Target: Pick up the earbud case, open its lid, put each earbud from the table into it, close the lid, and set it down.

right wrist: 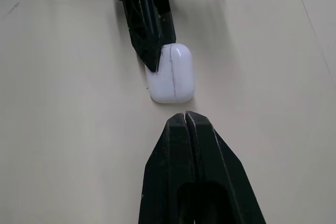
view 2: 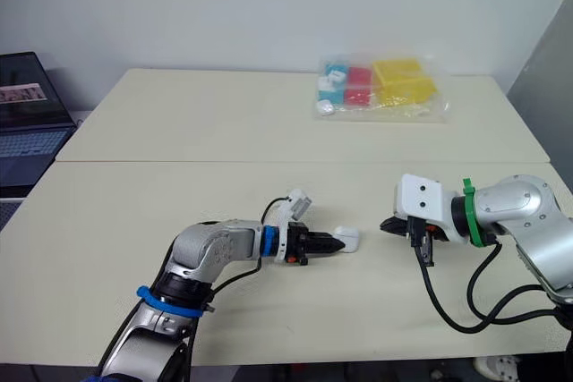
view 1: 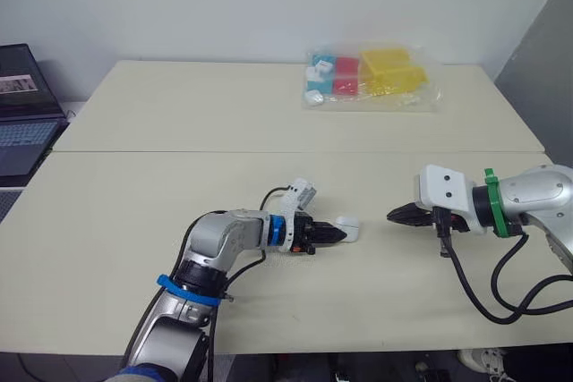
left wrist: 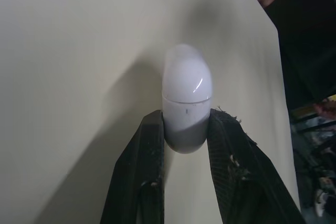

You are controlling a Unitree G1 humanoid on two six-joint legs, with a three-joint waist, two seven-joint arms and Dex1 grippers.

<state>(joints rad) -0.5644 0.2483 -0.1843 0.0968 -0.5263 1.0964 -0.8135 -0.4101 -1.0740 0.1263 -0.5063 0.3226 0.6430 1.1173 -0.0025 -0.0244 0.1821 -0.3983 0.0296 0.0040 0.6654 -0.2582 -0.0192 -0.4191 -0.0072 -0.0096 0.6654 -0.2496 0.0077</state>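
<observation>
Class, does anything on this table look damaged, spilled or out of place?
Nothing stands out. The earbud case, lid closed, sits between the fingers of the left gripper; the right gripper is shut, apart from it. A bag of coloured boxes lies far back.

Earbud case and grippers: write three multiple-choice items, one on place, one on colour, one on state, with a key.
1. Where on the table is the case?
A. at the far edge
B. between the left gripper and the right gripper
C. at the near left corner

2. What colour is the case?
A. white
B. red
C. black

3. The right gripper's fingers are:
A. wide open
B. shut on the case
C. shut, holding nothing

Key:
B, the eye views show it between the two tips.
A, it looks white in every view.
C, the right wrist view shows them pressed together, short of the case.
</observation>
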